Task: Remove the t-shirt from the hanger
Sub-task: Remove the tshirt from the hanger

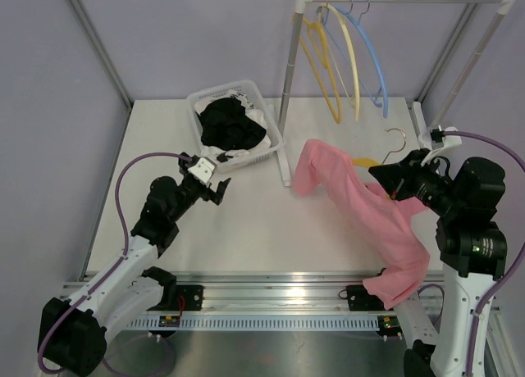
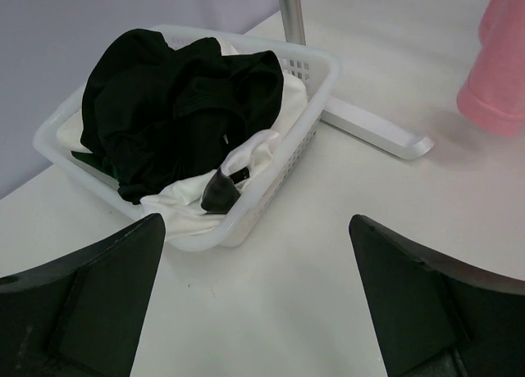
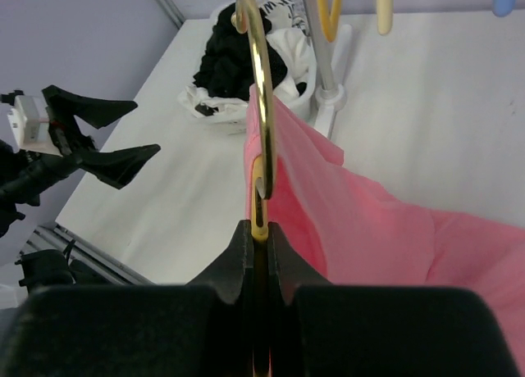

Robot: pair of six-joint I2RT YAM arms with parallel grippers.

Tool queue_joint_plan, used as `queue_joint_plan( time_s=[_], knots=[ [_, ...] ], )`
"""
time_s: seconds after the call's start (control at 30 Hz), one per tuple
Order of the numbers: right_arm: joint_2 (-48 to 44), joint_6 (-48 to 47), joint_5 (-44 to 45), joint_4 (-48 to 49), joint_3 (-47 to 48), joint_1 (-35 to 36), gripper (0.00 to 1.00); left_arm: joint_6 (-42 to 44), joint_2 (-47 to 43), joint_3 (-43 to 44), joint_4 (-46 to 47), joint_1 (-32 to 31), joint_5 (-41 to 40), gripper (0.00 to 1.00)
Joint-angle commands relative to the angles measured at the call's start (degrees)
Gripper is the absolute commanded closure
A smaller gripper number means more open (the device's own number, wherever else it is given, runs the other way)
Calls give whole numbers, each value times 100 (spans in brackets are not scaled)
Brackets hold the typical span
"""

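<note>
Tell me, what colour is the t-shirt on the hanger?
The t-shirt on the hanger is pink, seen best in the top external view.

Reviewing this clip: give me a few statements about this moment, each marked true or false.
1. The right hand is shut on the hanger, gripping it by its metal hook. True.
2. The pink t-shirt is already off the hanger. False: it is still on it, draped across the table and over the near edge.
3. The left hand grips a black garment. False: it is open and empty, facing the white basket.
4. The white basket holds black and white clothing. True.
5. The rack is bare. False: three hangers hang from it, two yellow and one blue.
</note>
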Motion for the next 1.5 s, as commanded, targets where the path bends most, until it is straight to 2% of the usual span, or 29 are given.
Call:
queue_joint_plan(
  time_s=[0.0, 0.27, 0.43, 0.57, 0.73, 0.87, 1.1, 1.27, 1.47],
  knots=[
    [145, 153, -647, 662, 142, 30, 100, 1, -26, 20, 277, 2, 36, 1],
    [629, 285, -1597, 1313, 449, 65, 100, 18, 9, 20, 295, 2, 9, 1],
    [726, 889, -2273, 2305, 642, 66, 100, 27, 35, 28, 304, 2, 18, 1],
    [937, 1260, -2013, 2544, 1063, 66, 100, 27, 0, 11, 304, -6, 27, 1],
    [1350, 1796, -2117, 3290, 1363, 66, 100, 27, 9, 19, 313, 2, 53, 1],
    [1736, 1806, -1608, 3353, 1846, 66, 100, 36, 0, -7, 339, -6, 18, 1],
    [2580, 2350, -1387, 3844, 2391, 179, 100, -16, 9, 2, 461, 2, -183, 1],
    [2984, 2044, -1133, 3626, 2980, 828, 100, -201, -35, -77, 812, 2, -1035, 1],
    [3231, 1754, -755, 3721, 3156, 1611, 100, -245, -316, -244, 972, 11, -1142, 1]
  ],
)
